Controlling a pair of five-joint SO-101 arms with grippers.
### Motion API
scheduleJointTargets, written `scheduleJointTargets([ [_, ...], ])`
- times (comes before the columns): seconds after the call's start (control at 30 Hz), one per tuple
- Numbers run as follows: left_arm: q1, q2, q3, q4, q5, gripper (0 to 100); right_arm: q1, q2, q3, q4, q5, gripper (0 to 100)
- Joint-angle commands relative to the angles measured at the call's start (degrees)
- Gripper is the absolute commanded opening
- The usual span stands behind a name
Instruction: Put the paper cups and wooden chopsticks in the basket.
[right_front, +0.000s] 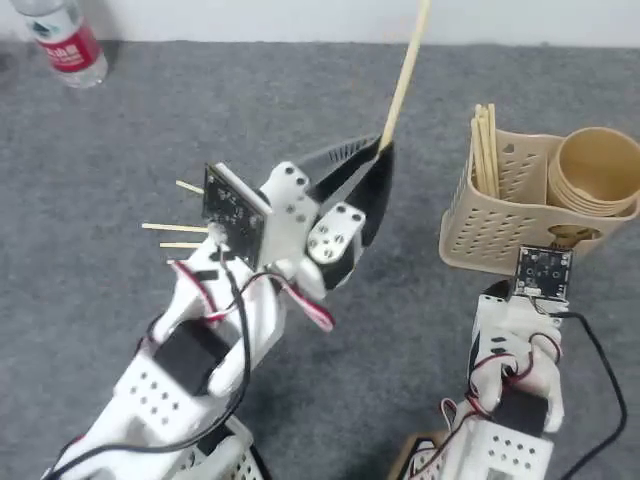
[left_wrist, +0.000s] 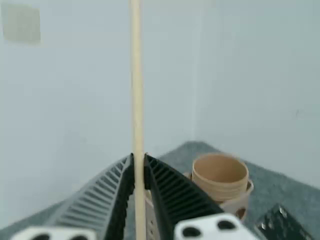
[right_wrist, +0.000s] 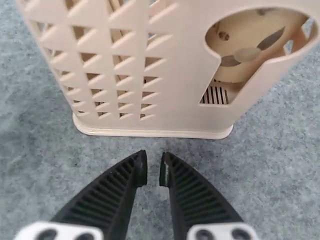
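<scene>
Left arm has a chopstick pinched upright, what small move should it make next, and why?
Probably carry the left gripper sideways toward the basket. It is shut on a chopstick well short of the basket, where other chopsticks already stand beside the stacked cups.

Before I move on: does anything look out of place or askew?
Nothing broken or spilled. The left gripper holds its chopstick low, so a long stretch sticks up, leaning. By that arm, loose chopsticks lie on the carpet.

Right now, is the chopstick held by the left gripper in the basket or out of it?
Out. The left gripper is shut on the chopstick and holds it raised, apart from the basket.
</scene>
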Motion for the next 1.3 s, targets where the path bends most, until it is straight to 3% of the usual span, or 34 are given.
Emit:
scheduleJointTargets([
  [0.0,0.35,7.03,-1.8,-9.49,0.0,1,0.4,-0.57,0.79,-4.09,0.79,5.8],
  [0.37,5.36,33.93,-11.38,-30.68,1.58,1,0.4,-0.57,1.05,-4.7,0.79,5.8],
  [0.73,7.21,64.09,-34.33,-31.12,5.1,1,0.4,-0.57,1.14,-4.79,0.79,5.8],
  [1.27,9.58,64.44,-28.44,-31.03,5.01,1,0.4,-0.57,1.14,-4.79,0.79,5.8],
])
